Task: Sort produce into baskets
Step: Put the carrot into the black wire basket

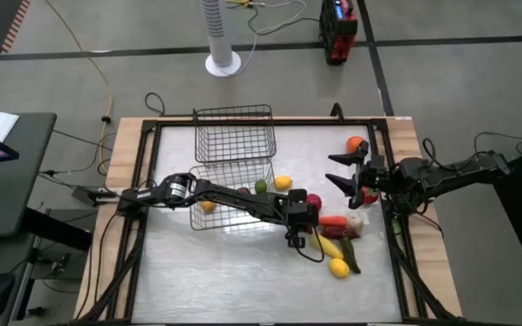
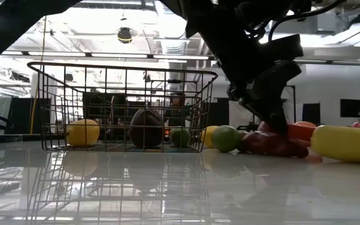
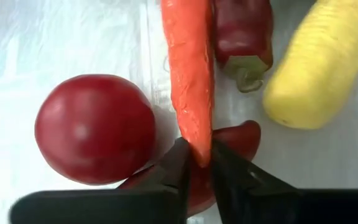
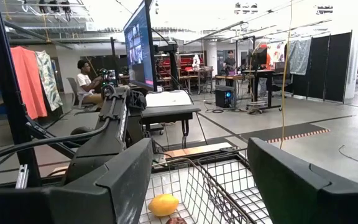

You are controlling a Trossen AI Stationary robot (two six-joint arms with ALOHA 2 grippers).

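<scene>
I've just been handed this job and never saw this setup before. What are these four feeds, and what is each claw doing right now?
Two dark robot arms work at a table, each ending in a two-finger claw. One camera looks straight down, one sits at table height, and one rides on each wrist.

On the table stand two wire baskets; the nearer basket already holds a lemon and a few other pieces. Loose toy produce lies beside it.

The left claw is down in that pile, its fingers closed around the tip of a carrot, next to a red apple and a yellow corn.

The right claw hangs open and empty above the table's right side.
</scene>
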